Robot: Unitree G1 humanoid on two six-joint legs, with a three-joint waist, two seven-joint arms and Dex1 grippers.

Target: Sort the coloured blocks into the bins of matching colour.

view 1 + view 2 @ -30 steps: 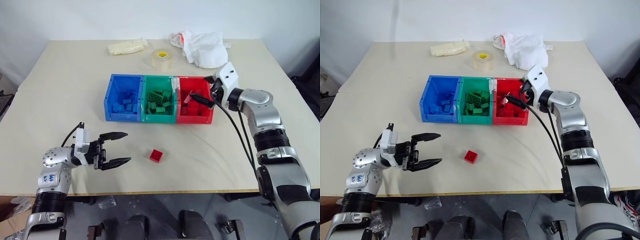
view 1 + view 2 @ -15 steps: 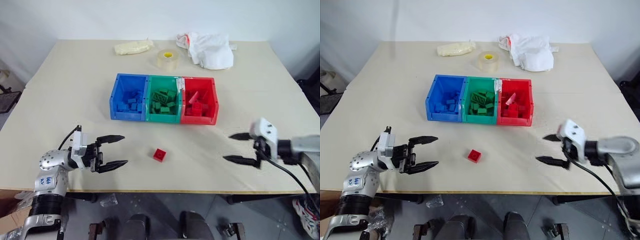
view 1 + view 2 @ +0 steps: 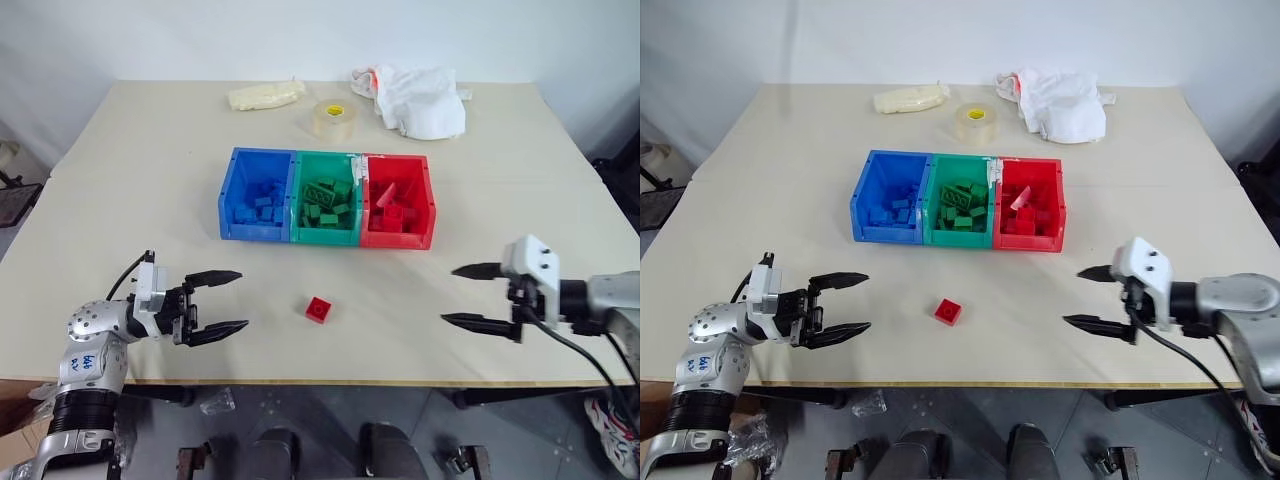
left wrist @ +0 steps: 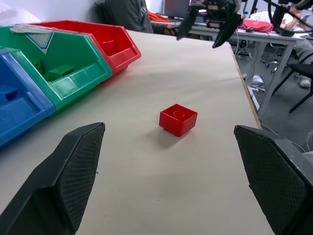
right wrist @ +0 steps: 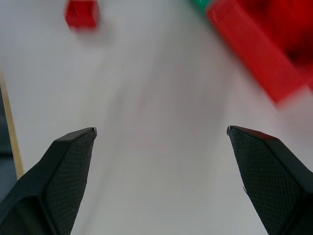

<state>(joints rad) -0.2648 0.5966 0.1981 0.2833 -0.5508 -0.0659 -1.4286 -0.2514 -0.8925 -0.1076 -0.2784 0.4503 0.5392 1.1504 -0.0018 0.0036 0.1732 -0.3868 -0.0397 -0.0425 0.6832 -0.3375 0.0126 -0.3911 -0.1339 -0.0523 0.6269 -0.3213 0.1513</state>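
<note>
Both grippers hang spread and empty over the table's near edge, the left gripper (image 3: 222, 300) pointing right, the right gripper (image 3: 478, 296) pointing left. Between them lies one red block (image 3: 319, 309), squarish with no long axis, flat on the table (image 3: 140, 180). It sits noticeably nearer the left gripper. The bins (image 3: 328, 237) stand beyond it, and the red bin (image 3: 430, 205) is on the right end.
</note>
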